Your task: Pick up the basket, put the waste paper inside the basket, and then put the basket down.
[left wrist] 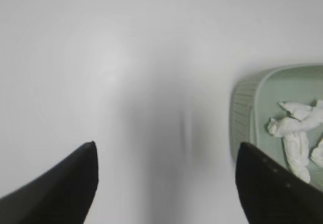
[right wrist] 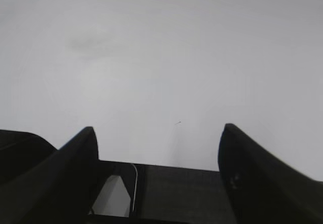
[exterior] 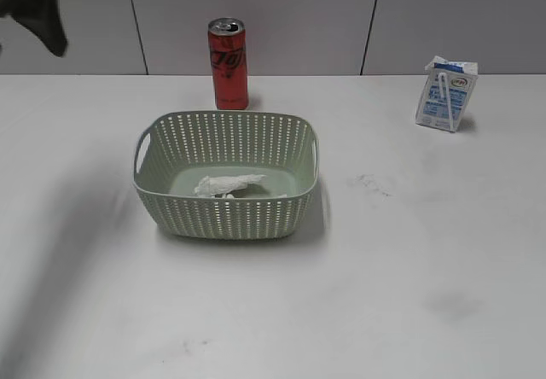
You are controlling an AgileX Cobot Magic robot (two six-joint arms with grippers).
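Sage-green basket (exterior: 226,177) sat on white table (exterior: 409,294), waste paper (exterior: 227,183) lying inside | my left gripper (left wrist: 166,156) spread wide, empty, beside basket | my right gripper (right wrist: 157,135) spread wide, empty | red can (exterior: 228,63) behind basket.

The left gripper (left wrist: 166,151) and the right gripper (right wrist: 157,130) both have their 2 fingers spread wide apart, holding nothing.
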